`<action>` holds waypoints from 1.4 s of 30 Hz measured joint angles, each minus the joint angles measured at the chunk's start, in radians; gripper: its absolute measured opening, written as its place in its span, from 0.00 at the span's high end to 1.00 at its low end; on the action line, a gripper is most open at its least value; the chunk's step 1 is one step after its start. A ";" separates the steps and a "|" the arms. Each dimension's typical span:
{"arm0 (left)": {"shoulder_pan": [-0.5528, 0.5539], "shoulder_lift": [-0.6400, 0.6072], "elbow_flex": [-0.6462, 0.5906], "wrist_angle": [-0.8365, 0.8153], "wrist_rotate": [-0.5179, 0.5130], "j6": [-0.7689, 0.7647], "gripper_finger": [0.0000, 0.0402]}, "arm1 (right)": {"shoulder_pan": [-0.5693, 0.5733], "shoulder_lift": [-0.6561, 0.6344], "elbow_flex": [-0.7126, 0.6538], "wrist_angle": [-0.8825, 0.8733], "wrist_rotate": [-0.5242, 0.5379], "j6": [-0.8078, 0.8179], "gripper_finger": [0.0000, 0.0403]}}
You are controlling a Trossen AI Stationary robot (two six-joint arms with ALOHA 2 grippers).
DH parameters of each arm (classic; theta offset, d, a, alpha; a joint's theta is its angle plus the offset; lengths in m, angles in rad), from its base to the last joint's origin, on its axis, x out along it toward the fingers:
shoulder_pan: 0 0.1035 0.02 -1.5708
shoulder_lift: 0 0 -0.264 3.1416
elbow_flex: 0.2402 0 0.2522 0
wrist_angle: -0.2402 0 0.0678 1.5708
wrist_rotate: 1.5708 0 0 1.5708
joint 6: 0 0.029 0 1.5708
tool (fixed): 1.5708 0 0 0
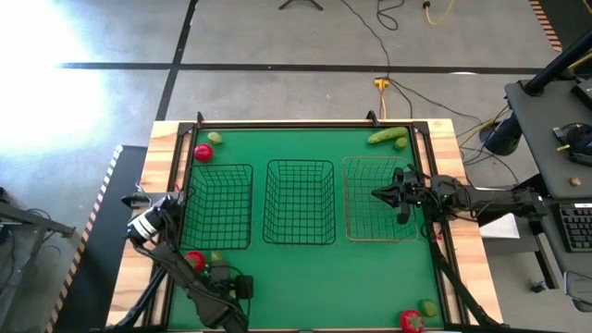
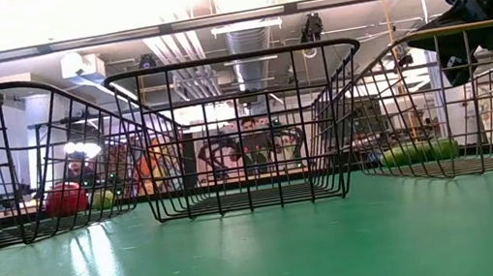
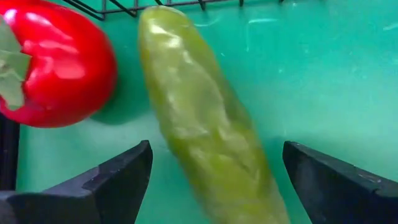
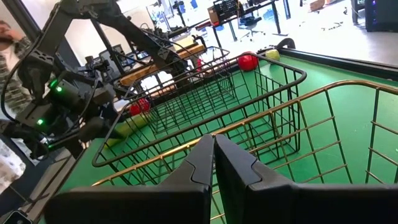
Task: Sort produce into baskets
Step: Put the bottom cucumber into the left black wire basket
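My left gripper (image 3: 214, 155) is open low over the mat near the table's near left corner (image 1: 215, 268). Its two fingers stand either side of a green cucumber (image 3: 199, 118) that lies on the mat, without touching it. A red tomato (image 3: 59, 62) lies beside the cucumber (image 1: 195, 262). My right gripper (image 4: 213, 143) is shut and empty above the tan wire basket (image 1: 379, 199). The two black wire baskets (image 1: 222, 205) (image 1: 299, 202) stand to its left; I see nothing in any of the three.
A tomato (image 1: 203, 153) and a lime (image 1: 215, 138) lie at the far left. A second cucumber (image 1: 385, 137) with a lime (image 1: 400, 143) lies at the far right. A tomato (image 1: 411, 320) and a lime (image 1: 428, 307) lie at the near right corner.
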 joint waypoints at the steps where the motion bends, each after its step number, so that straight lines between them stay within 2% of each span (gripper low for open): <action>1: 0.000 0.004 0.000 0.010 -0.006 0.009 0.15 | 0.000 0.000 0.000 0.000 0.000 0.000 0.98; 6: 0.000 0.027 0.000 0.056 -0.020 0.062 0.16 | 0.000 0.000 0.000 0.000 0.000 0.000 0.98; 9: 0.001 0.041 0.001 0.062 -0.025 0.093 0.22 | 0.000 0.000 0.000 0.000 0.000 0.000 0.98; 12: 0.002 0.051 0.004 0.066 -0.032 0.111 0.30 | 0.000 0.000 0.000 0.000 0.000 0.000 0.98; 19: -0.009 0.045 0.019 0.068 -0.024 0.190 0.59 | 0.000 0.000 0.000 0.000 0.000 0.000 0.98; 24: -0.039 0.037 0.155 0.057 0.059 0.369 0.61 | 0.000 0.000 0.000 0.000 0.000 0.000 0.98; 27: -0.057 0.038 0.279 -0.027 0.060 0.428 0.60 | 0.000 0.000 0.000 0.000 0.000 0.000 0.98; 29: -0.064 0.037 0.396 -0.147 0.015 0.432 0.58 | 0.000 0.000 0.000 0.000 0.000 0.000 0.98; 31: -0.067 0.036 0.511 -0.254 -0.087 0.443 0.58 | 0.000 0.000 0.000 0.000 0.000 0.000 0.98; 34: -0.041 -0.025 0.572 -0.233 -0.391 0.573 0.60 | 0.000 0.000 0.000 0.000 0.000 0.000 0.98; 35: -0.014 -0.047 0.589 -0.246 -0.463 0.583 0.60 | 0.000 0.000 0.000 0.000 0.000 0.000 0.98; 37: 0.047 -0.102 0.585 -0.229 -0.565 0.696 0.60 | 0.000 0.000 0.000 0.002 -0.001 0.000 0.98; 40: 0.172 -0.173 0.520 -0.235 -0.589 0.845 0.60 | 0.000 0.006 0.000 0.005 0.000 0.000 0.98; 42: 0.262 -0.225 0.438 -0.242 -0.546 0.939 0.60 | 0.000 0.010 0.000 0.006 0.001 0.000 0.98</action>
